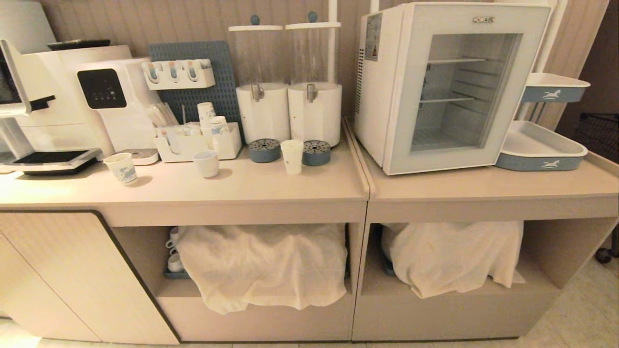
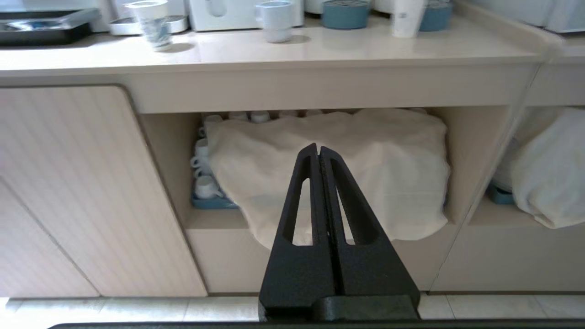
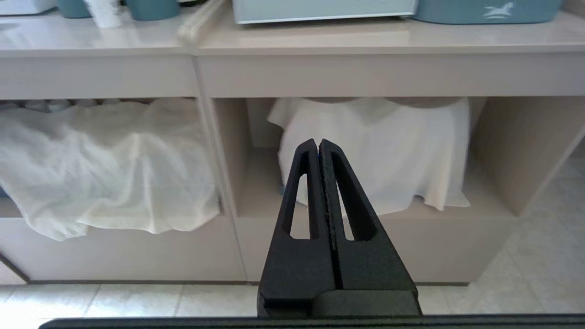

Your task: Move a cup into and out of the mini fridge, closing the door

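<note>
Fridge door (image 1: pixel 454 92) closed; cup (image 1: pixel 292 155) on table (image 1: pixel 271 186).
Cup stands upright left of the fridge (image 1: pixel 382 87). Left hand (image 2: pixel 319 151) and right hand (image 3: pixel 318 146) both closed, empty, low before the shelves.

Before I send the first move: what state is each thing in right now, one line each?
cup: upright on the counter, between the two blue drip trays, untouched.
mini fridge: on the right counter, wire shelves empty.
door: closed.
left claw: shut, empty, low before the left shelf.
right claw: shut, empty, low before the right shelf.
handled mug: upright.
</note>
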`<state>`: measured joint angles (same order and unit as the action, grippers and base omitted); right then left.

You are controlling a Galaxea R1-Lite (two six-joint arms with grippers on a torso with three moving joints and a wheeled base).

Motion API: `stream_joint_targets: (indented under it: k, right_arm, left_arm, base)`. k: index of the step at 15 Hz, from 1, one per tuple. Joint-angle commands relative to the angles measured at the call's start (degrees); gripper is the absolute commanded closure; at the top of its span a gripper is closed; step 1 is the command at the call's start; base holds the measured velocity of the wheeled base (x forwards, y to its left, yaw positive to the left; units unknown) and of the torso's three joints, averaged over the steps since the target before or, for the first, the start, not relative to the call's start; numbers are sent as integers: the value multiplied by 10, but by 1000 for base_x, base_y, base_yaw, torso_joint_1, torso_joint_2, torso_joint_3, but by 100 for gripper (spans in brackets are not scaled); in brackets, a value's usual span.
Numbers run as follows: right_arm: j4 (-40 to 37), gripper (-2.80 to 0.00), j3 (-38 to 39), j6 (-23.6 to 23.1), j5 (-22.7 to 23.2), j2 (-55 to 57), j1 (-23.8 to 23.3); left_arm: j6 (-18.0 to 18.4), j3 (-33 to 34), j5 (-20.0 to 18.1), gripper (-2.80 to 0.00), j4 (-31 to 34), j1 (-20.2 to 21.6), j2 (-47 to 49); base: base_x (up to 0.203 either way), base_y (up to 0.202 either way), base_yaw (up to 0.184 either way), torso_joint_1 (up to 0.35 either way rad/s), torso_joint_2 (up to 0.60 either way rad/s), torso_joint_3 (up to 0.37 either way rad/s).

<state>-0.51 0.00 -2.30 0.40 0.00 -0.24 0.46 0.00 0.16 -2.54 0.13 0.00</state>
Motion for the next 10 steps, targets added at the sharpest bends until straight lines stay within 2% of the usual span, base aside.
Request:
stream_joint_targets:
  k: [1, 10]
  right_arm:
    - [0, 0, 1, 0, -1, -1, 0]
    - [1, 0, 1, -1, -1, -1, 0]
  left_arm:
    - [0, 11, 0, 0, 0, 0, 0]
    - [0, 11, 0, 0, -1, 0, 0]
  base:
    - [0, 196, 0, 2, -2, 2]
    - [0, 192, -1, 3, 2, 2]
